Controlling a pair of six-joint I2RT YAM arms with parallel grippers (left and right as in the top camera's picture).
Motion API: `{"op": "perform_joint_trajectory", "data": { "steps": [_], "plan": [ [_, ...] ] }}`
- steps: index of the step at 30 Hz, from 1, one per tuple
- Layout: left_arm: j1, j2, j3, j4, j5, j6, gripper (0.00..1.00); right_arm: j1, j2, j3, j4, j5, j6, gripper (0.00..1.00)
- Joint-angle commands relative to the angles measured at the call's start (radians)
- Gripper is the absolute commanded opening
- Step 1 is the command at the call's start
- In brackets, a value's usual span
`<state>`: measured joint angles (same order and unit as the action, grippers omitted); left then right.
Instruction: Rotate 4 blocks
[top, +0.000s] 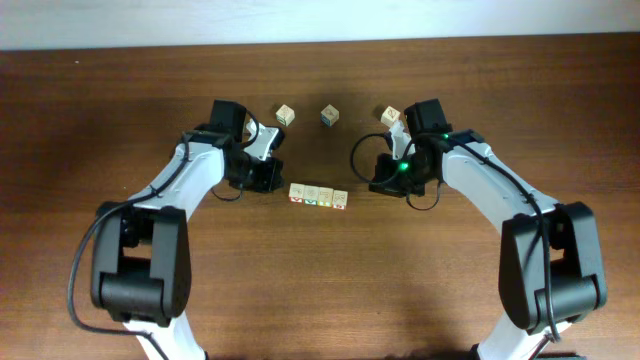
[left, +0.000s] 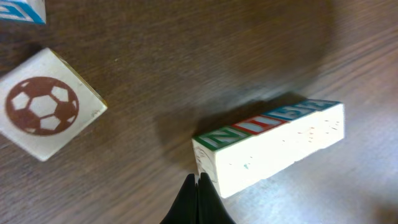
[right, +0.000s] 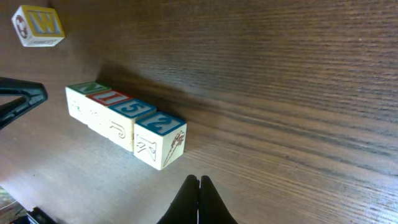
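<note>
While both pairs are pressed shut and hold nothing, my left fingers (left: 188, 205) sit at one end of the row of four blocks (top: 318, 195) in the middle of the worktop (top: 320, 290), and my right fingers (right: 191, 202) sit near the other end. I judge the rotation not yet begun; next, push the ends in opposite directions, keeping the blocks together

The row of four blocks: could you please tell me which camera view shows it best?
The right wrist view: the row of four blocks lies whole, with top and side prints legible. The left wrist view shows it close but foreshortened; overhead shows it whole but small.
</note>
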<state>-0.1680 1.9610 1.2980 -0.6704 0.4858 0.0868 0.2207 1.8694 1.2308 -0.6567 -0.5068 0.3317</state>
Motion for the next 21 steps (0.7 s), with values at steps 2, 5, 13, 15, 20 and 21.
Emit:
{"op": "perform_joint_trajectory", "data": {
  "steps": [2, 5, 13, 15, 20, 21],
  "plan": [
    [0.0, 0.069, -0.003, 0.014, -0.004, 0.02, 0.0, 0.003, 0.018, -0.135, 0.151, -0.022, 0.022, 0.04],
    [0.0, 0.069, -0.003, 0.021, -0.003, 0.019, 0.0, 0.003, 0.018, -0.139, 0.16, -0.029, 0.022, 0.04],
    [-0.002, 0.069, -0.003, -0.038, 0.114, 0.008, 0.0, 0.004, 0.018, -0.139, 0.166, -0.039, 0.044, 0.04],
    [-0.002, 0.069, -0.003, -0.069, 0.114, 0.004, 0.0, 0.004, 0.018, -0.139, 0.167, -0.039, 0.044, 0.04],
    [-0.012, 0.069, -0.003, -0.071, 0.14, 0.004, 0.0, 0.003, 0.018, -0.139, 0.167, -0.032, 0.044, 0.04],
    [-0.03, 0.069, -0.003, -0.069, 0.14, 0.004, 0.0, 0.004, 0.018, -0.139, 0.167, -0.032, 0.043, 0.04]
  ]
}}
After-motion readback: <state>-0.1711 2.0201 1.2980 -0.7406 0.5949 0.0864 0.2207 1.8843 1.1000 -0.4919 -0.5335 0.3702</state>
